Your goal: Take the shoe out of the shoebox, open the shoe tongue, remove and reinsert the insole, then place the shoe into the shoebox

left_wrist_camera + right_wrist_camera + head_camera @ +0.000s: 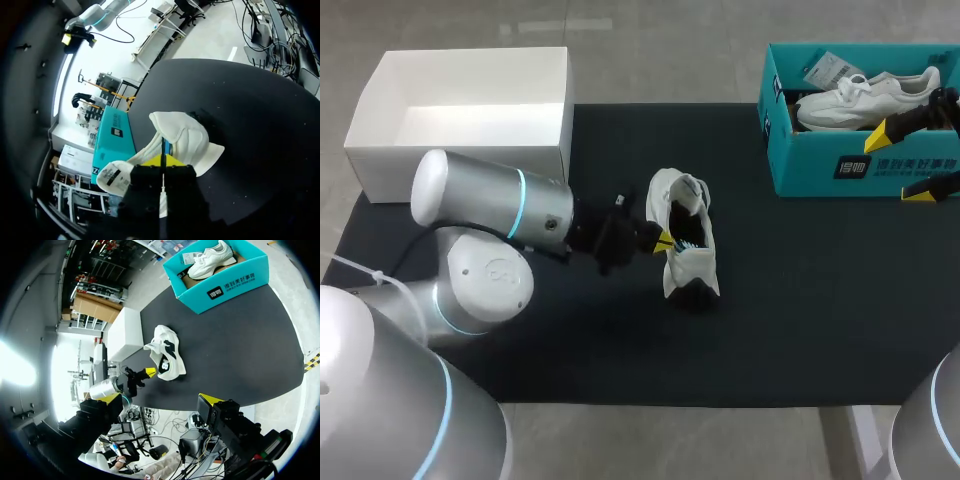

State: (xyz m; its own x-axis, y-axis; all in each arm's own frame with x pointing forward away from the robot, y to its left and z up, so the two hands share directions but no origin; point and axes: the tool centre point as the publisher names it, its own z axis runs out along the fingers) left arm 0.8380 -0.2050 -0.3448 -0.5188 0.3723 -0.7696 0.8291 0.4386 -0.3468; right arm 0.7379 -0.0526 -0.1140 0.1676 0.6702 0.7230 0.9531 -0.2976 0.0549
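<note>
A white shoe (686,236) lies on the black mat (800,300) near the middle, its opening towards my left arm, blue lining showing inside. My left gripper (664,241) is shut with its tips in the shoe's opening; in the left wrist view its yellow tips (162,160) are pressed together on the white shoe (187,140). A second white shoe (865,97) sits in the teal shoebox (860,165) at the back right. My right gripper (905,162) hangs open over that box's front right, holding nothing. From the right wrist view the shoe (165,353) lies far ahead of the open right gripper (160,399).
A white open box (460,110) stands at the back left, partly off the mat. The teal shoebox (220,282) stands at the mat's far right corner. Bare mat lies in front of and to the right of the shoe.
</note>
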